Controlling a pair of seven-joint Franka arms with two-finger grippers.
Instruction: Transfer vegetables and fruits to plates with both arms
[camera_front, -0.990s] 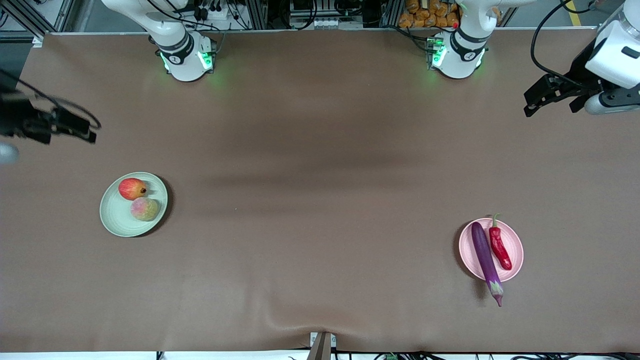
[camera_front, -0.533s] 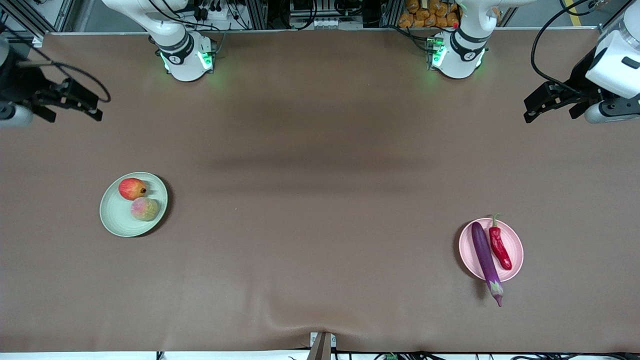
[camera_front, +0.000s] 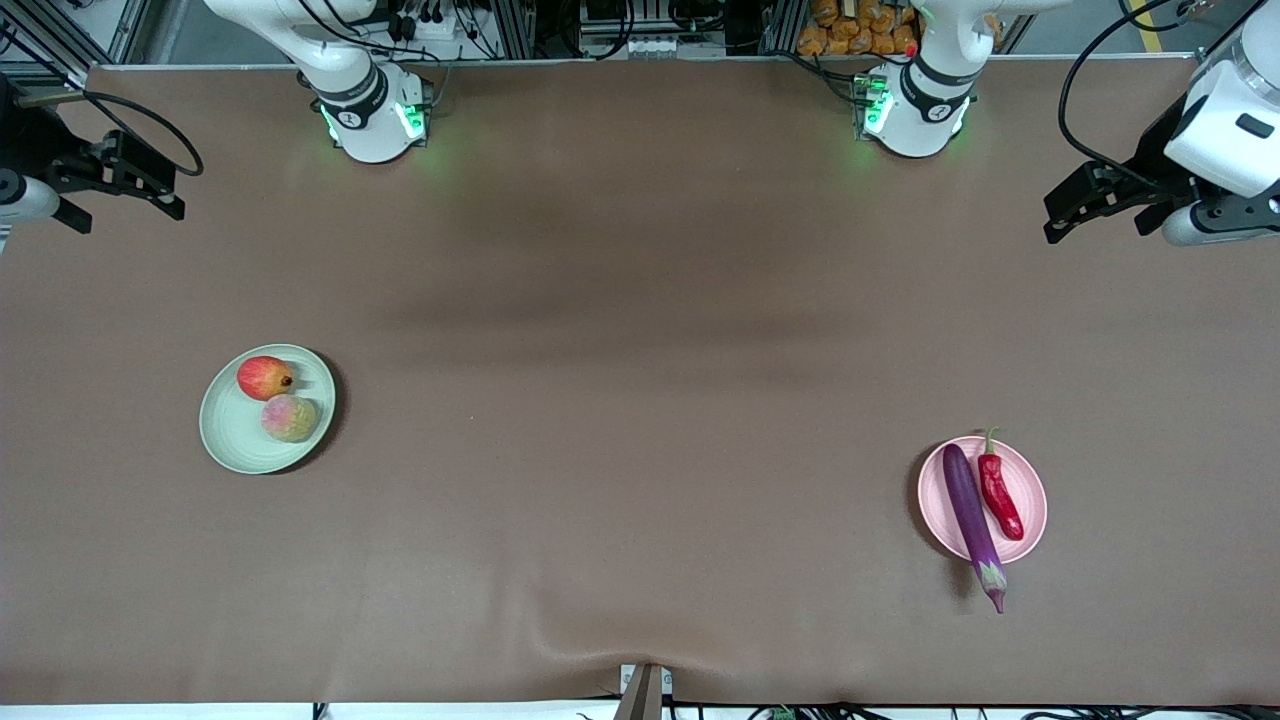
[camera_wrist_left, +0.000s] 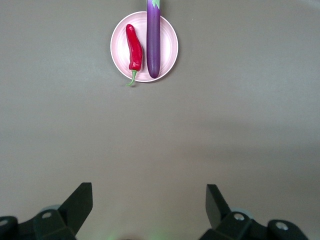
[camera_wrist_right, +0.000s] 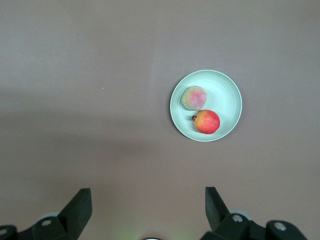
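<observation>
The red apple-like fruit (camera_front: 264, 377) and the peach (camera_front: 289, 418) lie on the pale green plate (camera_front: 235, 430), toward the right arm's end of the table. The purple eggplant (camera_front: 970, 518) and the red chili pepper (camera_front: 1000, 492) lie on the pale pink plate (camera_front: 1033, 490), toward the left arm's end; the eggplant's stem end overhangs the rim. My left gripper (camera_front: 1058, 215) is open and empty, high over bare table. My right gripper (camera_front: 165, 195) is open and empty, high over bare table. The left wrist view shows the pink plate (camera_wrist_left: 170, 47); the right wrist view shows the green plate (camera_wrist_right: 227, 102).
Brown cloth (camera_front: 640, 400) covers the whole table. The two arm bases (camera_front: 372, 115) stand along the edge farthest from the front camera. A small fixture (camera_front: 643, 690) sits at the table's nearest edge. Cables hang by both wrists.
My right gripper has drawn back toward the robots' side of the table. My left gripper has shifted only slightly. The fruits, vegetables and plates have not moved.
</observation>
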